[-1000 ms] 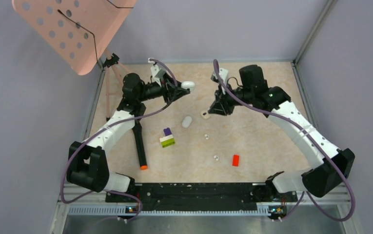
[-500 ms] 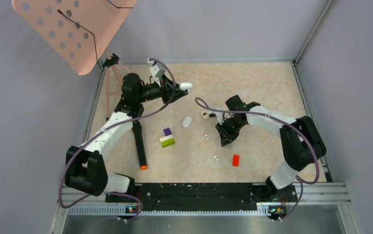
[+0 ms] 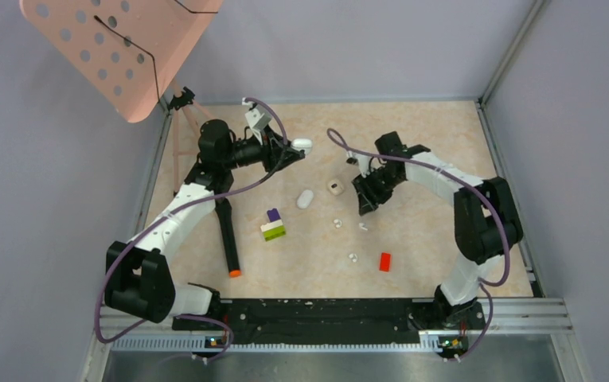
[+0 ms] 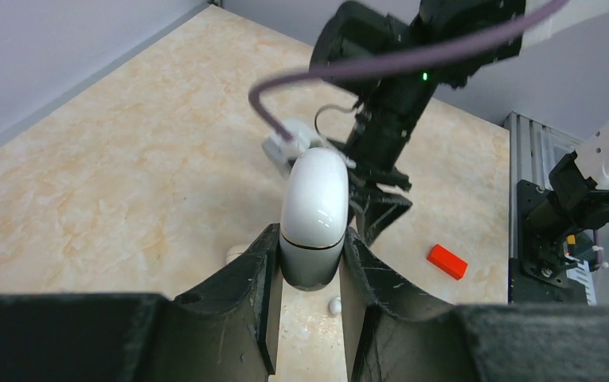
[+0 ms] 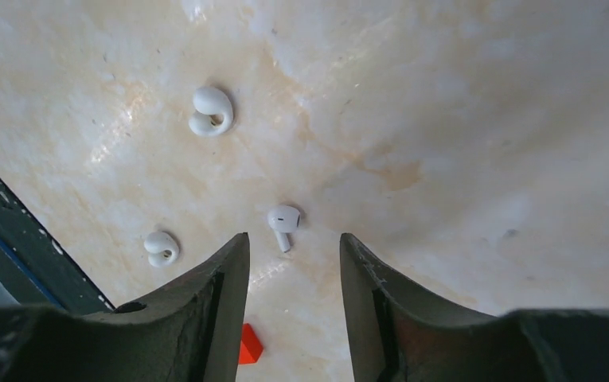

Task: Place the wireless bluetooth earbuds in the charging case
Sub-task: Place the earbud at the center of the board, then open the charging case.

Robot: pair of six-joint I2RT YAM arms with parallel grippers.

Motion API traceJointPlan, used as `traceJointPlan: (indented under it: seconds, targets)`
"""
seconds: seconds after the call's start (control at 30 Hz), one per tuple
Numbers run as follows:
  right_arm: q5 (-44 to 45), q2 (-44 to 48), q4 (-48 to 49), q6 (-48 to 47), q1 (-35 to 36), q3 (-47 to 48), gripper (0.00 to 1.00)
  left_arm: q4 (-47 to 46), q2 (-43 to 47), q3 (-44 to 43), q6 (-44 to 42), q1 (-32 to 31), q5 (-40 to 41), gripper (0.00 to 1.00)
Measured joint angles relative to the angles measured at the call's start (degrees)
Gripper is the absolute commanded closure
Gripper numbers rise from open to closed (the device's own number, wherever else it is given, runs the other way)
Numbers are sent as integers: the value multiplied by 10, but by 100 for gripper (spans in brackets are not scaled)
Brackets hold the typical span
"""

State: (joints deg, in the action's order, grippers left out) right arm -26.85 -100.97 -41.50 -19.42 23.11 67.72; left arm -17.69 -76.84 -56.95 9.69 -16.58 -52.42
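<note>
Earbud (image 5: pixel 283 216) far from table (image 3: pixel 444 143) edges, right pincer (image 5: pixel 293 239) spread.

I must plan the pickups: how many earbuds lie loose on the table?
3. The stemmed earbud lies just ahead of the right gripper; one hooked earbud beyond it; a second hooked earbud nearest the red brick. More may be hidden.

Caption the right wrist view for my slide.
Open right gripper poised over a stemmed earbud on the marbled tabletop.
</note>
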Motion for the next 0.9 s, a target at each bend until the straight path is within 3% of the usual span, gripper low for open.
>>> traceJointPlan:
  seconds: [0.13, 0.23, 0.3, 0.5, 0.73, 0.9]
  targets:
    - [-41, 44, -14, -11, -39, 49, 48, 9, 0, -1, -21, 0, -21, 100]
    - [-96, 92, 1, -20, -52, 92, 28, 20, -1, -6, -40, 0, -45, 100]
    - [-140, 136, 47, -9, -49, 102, 24, 26, -4, -16, -54, 0, -64, 100]
    - [-205, 200, 156, 38, 3, 131, 23, 47, -22, -51, -109, -15, -105, 100]
    - [-231, 149, 208, 86, 35, 153, 25, 81, -28, -65, -168, -24, -134, 100]
    - [-247, 112, 206, 97, 40, 170, 32, 89, -28, -66, -190, -24, -136, 100]
